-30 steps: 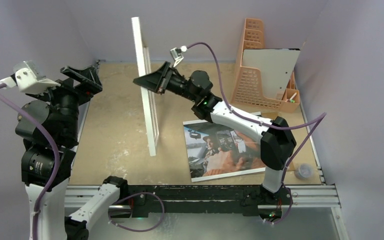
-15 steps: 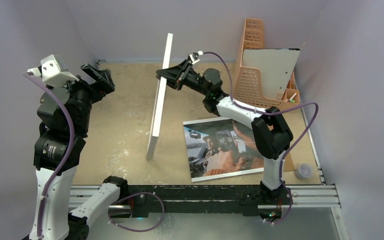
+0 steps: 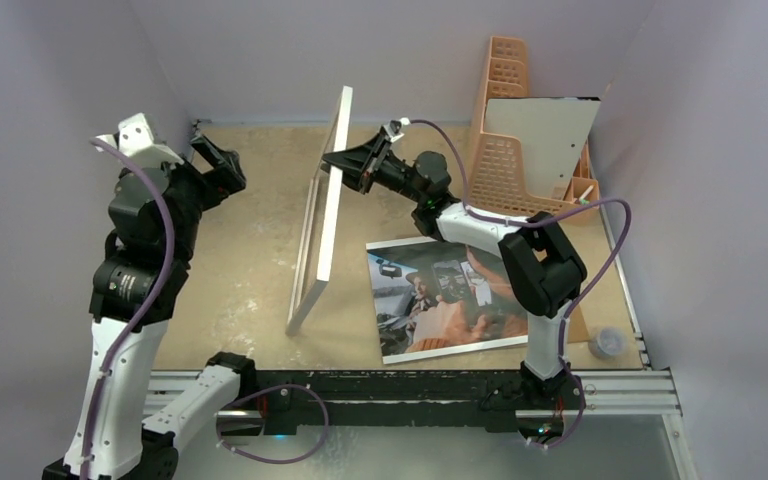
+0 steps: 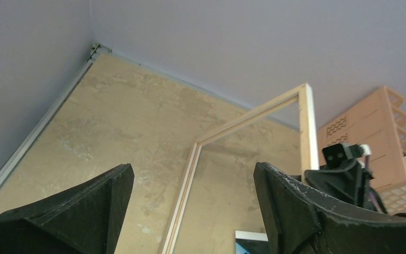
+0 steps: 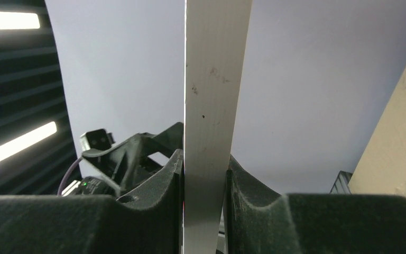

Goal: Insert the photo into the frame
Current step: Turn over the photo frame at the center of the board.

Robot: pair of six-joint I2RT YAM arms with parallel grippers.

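The frame stands on its lower edge in the middle of the table, tilted, white face to the right, wood rim to the left. My right gripper is shut on its upper right edge; in the right wrist view the white edge runs between the two pads. The photo lies flat on the table, right of the frame. My left gripper is open and empty, raised left of the frame. In the left wrist view the wood rim and a corner of the photo show between the fingers.
An orange mesh rack stands at the back right with a pale board leaning on it. A small clear cup sits at the front right edge. Purple walls close the back and sides.
The right gripper has tipped the frame's top to the right, from near upright to leaning. The left arm has come down and moved right, toward the frame.
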